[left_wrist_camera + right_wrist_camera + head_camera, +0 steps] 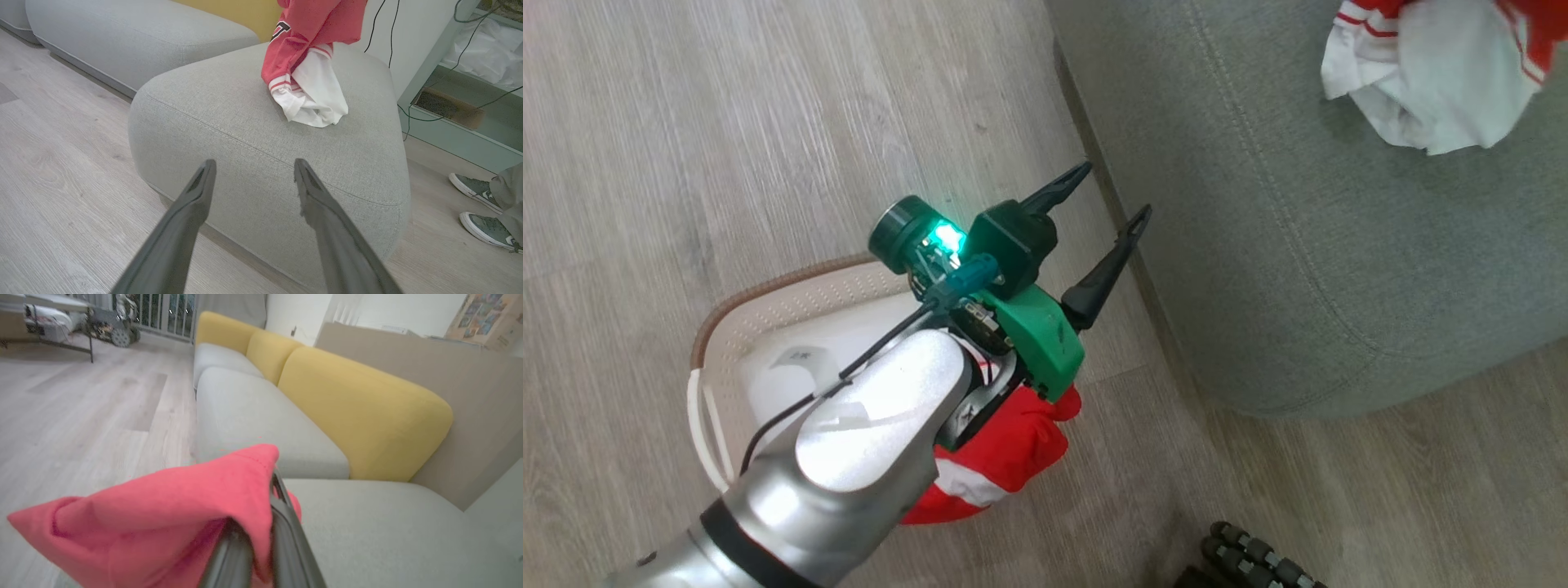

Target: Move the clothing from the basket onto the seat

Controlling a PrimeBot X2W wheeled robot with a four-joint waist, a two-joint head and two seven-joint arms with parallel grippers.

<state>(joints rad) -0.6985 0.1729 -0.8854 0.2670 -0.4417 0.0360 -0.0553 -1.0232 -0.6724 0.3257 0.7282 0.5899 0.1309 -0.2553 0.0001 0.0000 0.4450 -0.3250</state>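
My left gripper (1116, 189) is open and empty above the cream basket (768, 306), its fingers pointing at the grey-green seat (1298, 245). Red clothing with a white stripe (1005, 457) lies in the basket, partly hidden under my forearm. In the left wrist view the gripper (255, 163) faces the seat (245, 114), where a red and white garment (310, 61) hangs from above with its white end resting on the cushion. That garment (1429, 73) sits at the head view's top right. My right gripper (267, 494) is shut on its red fabric (163, 514) above the seat (388, 531).
A person's grey shoes (478, 190) stand on the wood floor right of the seat. Cables (408, 114) hang by a pale cabinet there. Yellow backrests (359, 412) line the sofa, with another grey cushion (122, 41) beyond. A dark ribbed part (1258, 559) lies near the bottom edge.
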